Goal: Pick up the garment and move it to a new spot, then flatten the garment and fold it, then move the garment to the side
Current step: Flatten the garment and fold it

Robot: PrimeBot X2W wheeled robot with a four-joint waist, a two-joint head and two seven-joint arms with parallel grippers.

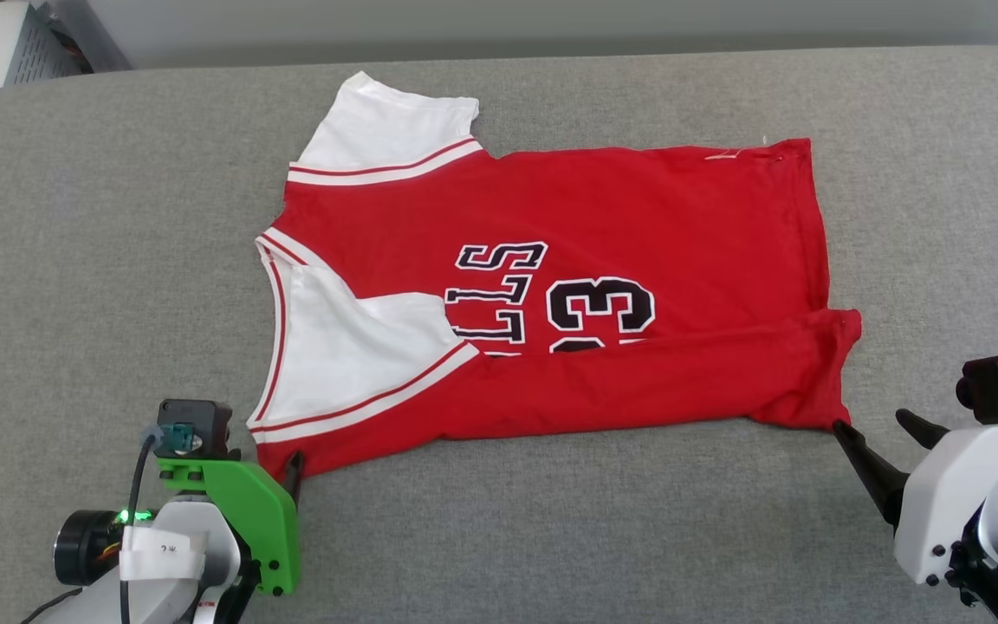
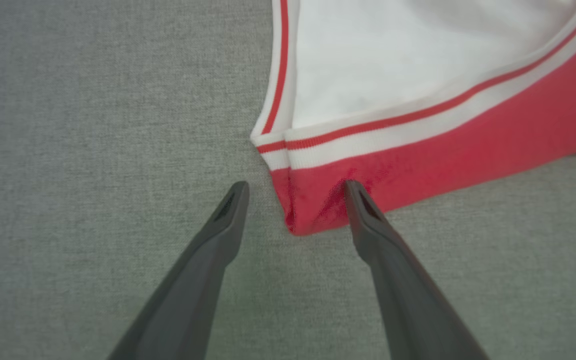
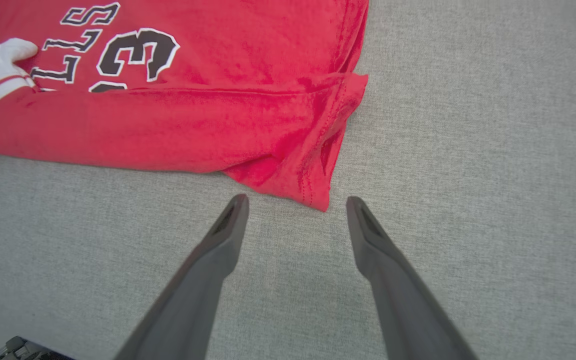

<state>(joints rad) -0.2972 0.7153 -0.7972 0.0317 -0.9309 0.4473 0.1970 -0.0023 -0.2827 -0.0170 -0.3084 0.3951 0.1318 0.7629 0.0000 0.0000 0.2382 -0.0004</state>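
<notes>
Left tool is wide open and low over the grey bench, straddling the near-left red corner of the garment; one fingertip overlaps the red edge. Right tool is also wide open, just short of the near-right hem corner and holding nothing. The garment lies mid-bench with its near long edge folded over the lettering. One white sleeve points to the far side.

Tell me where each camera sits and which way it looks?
Left wrist: on the left arm, looking along the open left tool at the shirt's sleeve corner.
Right wrist: on the right arm, along the open right tool at the hem corner.
Head: on the head, forward and down at the whole shirt on grey padding; both tools at the bottom corners.
Shared: head and right wrist both show the lettering.
</notes>
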